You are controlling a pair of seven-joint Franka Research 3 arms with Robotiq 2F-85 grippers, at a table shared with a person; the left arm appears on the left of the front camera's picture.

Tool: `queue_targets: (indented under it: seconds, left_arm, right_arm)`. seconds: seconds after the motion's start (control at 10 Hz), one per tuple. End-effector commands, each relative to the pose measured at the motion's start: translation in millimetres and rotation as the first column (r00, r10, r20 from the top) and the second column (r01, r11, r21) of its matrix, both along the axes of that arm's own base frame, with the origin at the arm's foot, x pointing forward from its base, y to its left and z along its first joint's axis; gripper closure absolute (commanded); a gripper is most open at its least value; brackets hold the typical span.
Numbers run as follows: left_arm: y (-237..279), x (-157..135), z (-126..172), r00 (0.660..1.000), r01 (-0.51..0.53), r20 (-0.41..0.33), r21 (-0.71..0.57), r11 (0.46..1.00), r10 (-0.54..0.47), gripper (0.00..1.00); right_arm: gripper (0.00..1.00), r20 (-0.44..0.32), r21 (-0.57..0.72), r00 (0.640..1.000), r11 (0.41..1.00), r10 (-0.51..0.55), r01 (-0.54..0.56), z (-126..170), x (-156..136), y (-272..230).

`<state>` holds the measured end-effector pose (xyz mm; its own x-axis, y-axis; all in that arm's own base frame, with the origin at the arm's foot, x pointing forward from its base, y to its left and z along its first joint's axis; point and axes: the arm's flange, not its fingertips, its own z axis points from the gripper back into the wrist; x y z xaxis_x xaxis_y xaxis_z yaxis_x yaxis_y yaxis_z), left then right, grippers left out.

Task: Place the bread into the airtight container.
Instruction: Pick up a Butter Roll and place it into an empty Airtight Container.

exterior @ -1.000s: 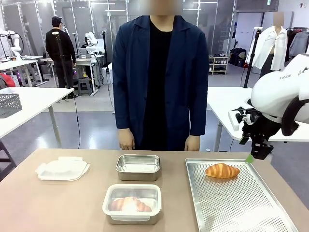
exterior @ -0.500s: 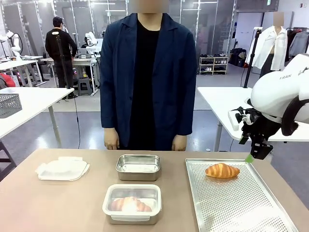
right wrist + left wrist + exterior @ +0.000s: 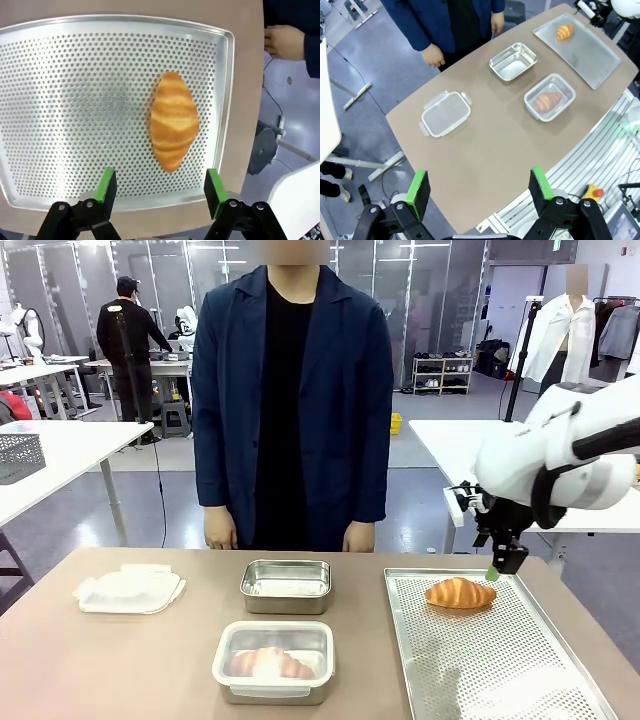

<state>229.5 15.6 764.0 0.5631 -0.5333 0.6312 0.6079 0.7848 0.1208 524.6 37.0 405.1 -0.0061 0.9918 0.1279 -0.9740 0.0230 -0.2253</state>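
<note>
So the right gripper (image 3: 160, 184) has its jaws spread wide with nothing between them. What's changed over the last second: it was hanging off the far right corner of the perforated tray (image 3: 500, 670), and the arm has now swung in so the gripper sits over the tray's far rim. It's above the croissant (image 3: 173, 121), not touching it.

In the right wrist view the croissant lies just ahead of the fingertips, a bit toward the right-hand pad. Its long axis runs along the fingers, so closing would pinch it across its width. To me that reads as the approach for the pick, with the descent not yet made.

Working outward from there:
- The open steel container (image 3: 286, 585) is well apart from the gripper, off toward the robot's left, and looks like the drop spot.
- Nearer the robot's side is 1 lidded container (image 3: 273, 660) that already holds a croissant.
- A loose clear lid (image 3: 446, 113) lies farther left.

The person has drifted a little toward the robot's left, hands down at the table edge.

The left gripper (image 3: 479, 182) hovers high over the table, also spread and holding nothing.
</note>
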Motion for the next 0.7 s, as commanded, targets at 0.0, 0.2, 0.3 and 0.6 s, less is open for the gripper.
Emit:
queue_targets:
  seconds: [0.0, 0.2, 0.3, 0.6]
  left_arm:
    - [0, -1, 1, 1.000, 0.008, 0.001, -0.003, 1.000, -0.008, 0.00]
    - [0, -1, 1, 1.000, 0.008, 0.001, -0.003, 1.000, -0.008, 0.00]
    - [0, -1, 1, 1.000, 0.008, 0.001, -0.003, 1.000, -0.008, 0.00]
    - [0, -1, 1, 1.000, 0.008, 0.001, -0.003, 1.000, -0.008, 0.00]
  right_arm:
    - [0.12, -0.014, -0.055, 1.000, 0.998, -0.011, 0.010, -7, 24, 16]
    - [0.12, -0.036, -0.066, 0.999, 0.998, -0.017, 0.015, -18, 45, 27]
    - [0.12, -0.044, -0.099, 0.999, 0.995, -0.023, 0.018, -27, 53, 32]
    - [0.12, -0.106, -0.110, 0.993, 0.993, -0.054, 0.043, -58, 64, 40]
